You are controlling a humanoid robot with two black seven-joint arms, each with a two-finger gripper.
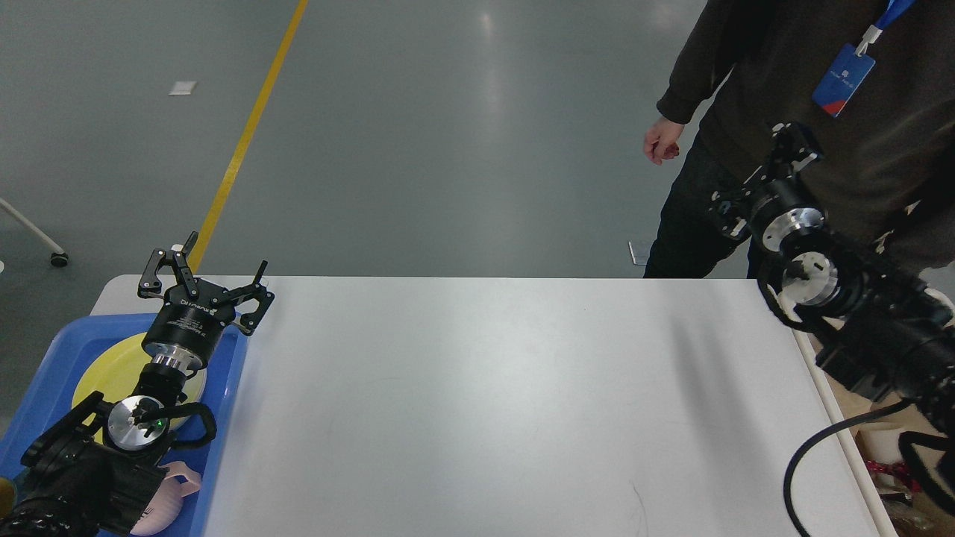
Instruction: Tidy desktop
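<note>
Blue tray holds yellow plate (pink item too).

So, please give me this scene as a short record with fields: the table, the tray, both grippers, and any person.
desktop: white, no loose objects visible on its bare part
blue tray: at left edge, holds yellow plate and a pink item
left gripper: open, empty, above the tray's far corner
right gripper: raised beyond the right edge, fingers unclear
person: standing behind the far right corner, blue badge
</note>
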